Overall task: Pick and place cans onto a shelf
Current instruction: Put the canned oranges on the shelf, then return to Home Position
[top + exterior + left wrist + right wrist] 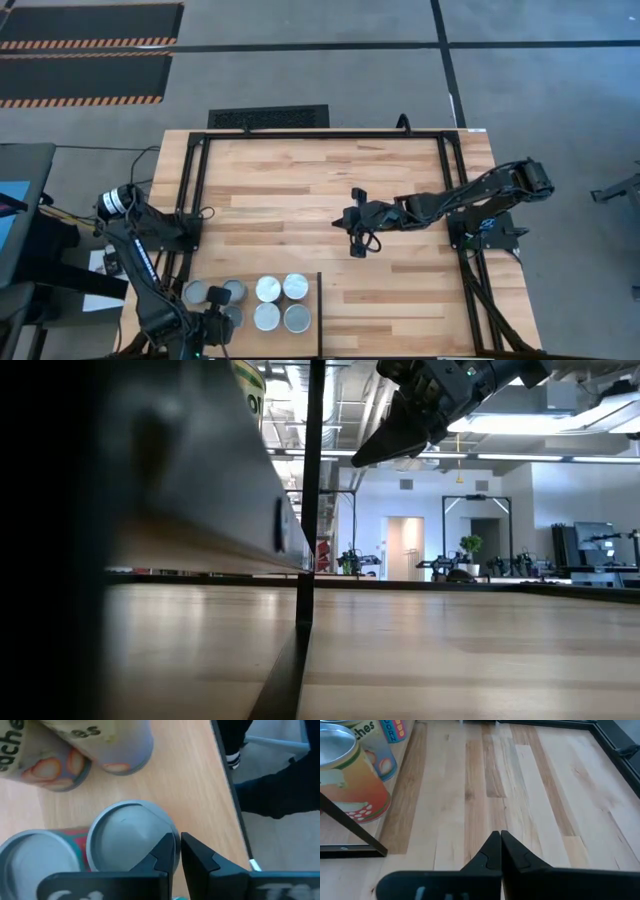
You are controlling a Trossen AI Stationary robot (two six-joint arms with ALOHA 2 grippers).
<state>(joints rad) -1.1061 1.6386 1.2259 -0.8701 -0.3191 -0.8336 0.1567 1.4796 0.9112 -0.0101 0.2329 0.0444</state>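
Eight small round tin cans [268,303] with dull silver lids stand clustered on the pale smooth wooden shelf panel [310,320] edged by thin black bars, at the near left corner of the striped plank table [300,190]. Their labels show orange, blue and peach-fruit prints. The left gripper [176,851] hovers just over one lid, fingers nearly together and holding nothing. The right gripper [358,243] hangs mid-table — closed, empty — well apart from the cans.

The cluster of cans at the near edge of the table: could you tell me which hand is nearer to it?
Left. The left hand sits right among the cans, its tip at one can's rim. The right hand hangs over bare planks of the tabletop mid-table, well away.
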